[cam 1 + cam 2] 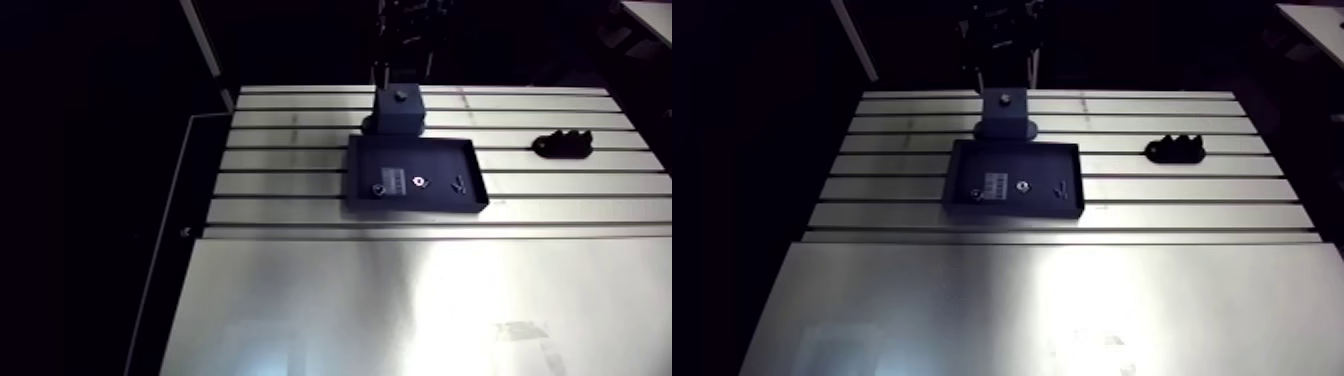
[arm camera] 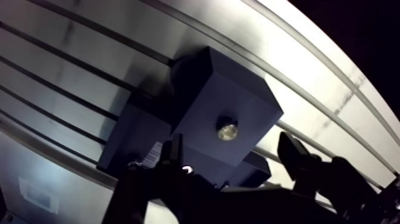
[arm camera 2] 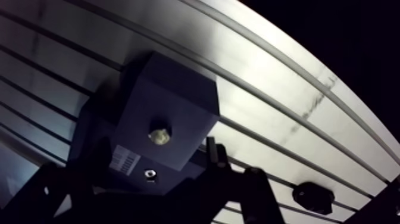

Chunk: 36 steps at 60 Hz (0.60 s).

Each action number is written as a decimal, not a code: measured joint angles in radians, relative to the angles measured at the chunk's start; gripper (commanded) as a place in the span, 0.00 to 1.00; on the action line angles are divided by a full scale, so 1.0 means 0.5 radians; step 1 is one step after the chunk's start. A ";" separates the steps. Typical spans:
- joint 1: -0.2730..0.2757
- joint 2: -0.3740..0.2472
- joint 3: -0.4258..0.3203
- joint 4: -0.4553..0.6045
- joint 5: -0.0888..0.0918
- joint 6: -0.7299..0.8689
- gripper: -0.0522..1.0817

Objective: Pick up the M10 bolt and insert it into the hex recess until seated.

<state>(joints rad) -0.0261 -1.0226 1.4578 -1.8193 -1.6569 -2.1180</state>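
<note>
Dark block (image 1: 400, 110) behind tray (image 1: 415, 207), slotted table (image 1: 330, 310)

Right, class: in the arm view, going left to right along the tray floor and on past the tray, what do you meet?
Dark piece → label → ring → screw → black part.

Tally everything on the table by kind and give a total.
Tray: 1
Block: 1
Bolt, in the block's top: 1
Loose parts, in the tray: 3
Black fixture, apart from the tray: 1
Total: 7
</note>
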 measured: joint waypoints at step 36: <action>0.004 -0.024 0.024 0.002 0.007 0.091 0.19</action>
<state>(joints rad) -0.0243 -1.0346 1.4696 -1.8185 -1.6532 -2.0727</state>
